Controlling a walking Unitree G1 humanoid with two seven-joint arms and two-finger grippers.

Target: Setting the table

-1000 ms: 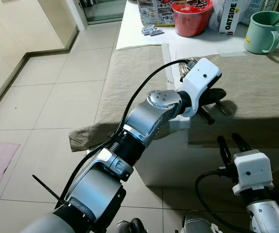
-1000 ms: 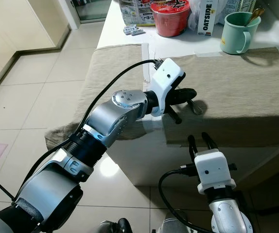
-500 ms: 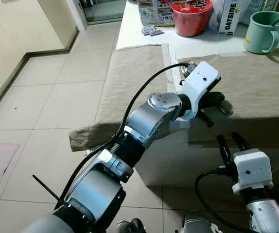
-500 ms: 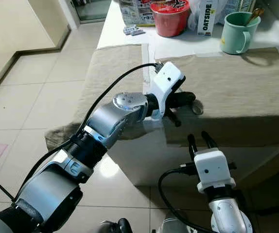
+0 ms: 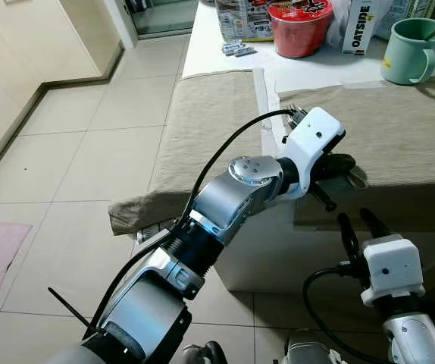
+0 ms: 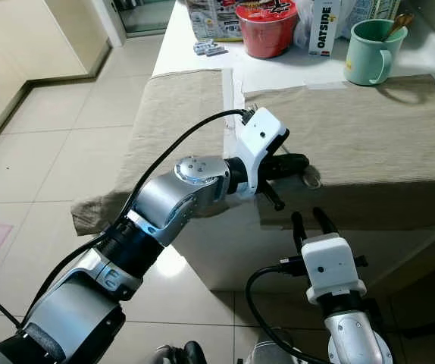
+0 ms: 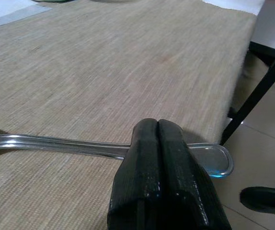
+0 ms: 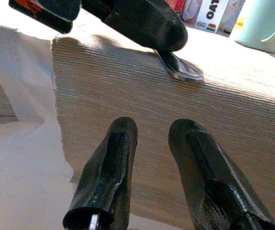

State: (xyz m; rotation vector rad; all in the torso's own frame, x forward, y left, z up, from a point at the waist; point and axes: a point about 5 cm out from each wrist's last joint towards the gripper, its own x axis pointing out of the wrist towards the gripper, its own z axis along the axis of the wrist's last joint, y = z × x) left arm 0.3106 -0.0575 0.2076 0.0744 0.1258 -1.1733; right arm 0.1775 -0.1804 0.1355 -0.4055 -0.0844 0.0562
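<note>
Left pincer pressed onto a fork at the desk's near edge.
The left pincer (image 7: 159, 158) has its fingers closed together over the handle of a shiny steel fork (image 7: 56, 144), which lies flat on a coarse woven beige cloth (image 5: 399, 129). The right pincer (image 6: 314, 224) hangs parted below the edge. Behind stand a green mug (image 5: 408, 50) holding a utensil, a red noodle bowl (image 5: 299, 26) and a carton (image 5: 359, 28).

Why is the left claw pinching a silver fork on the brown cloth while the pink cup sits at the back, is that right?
Almost. The cup is green, not pink, as the left eye view shows. The rest holds: the left claw is shut on the fork, which lies on the brown cloth, and the cup stands at the back.
</note>
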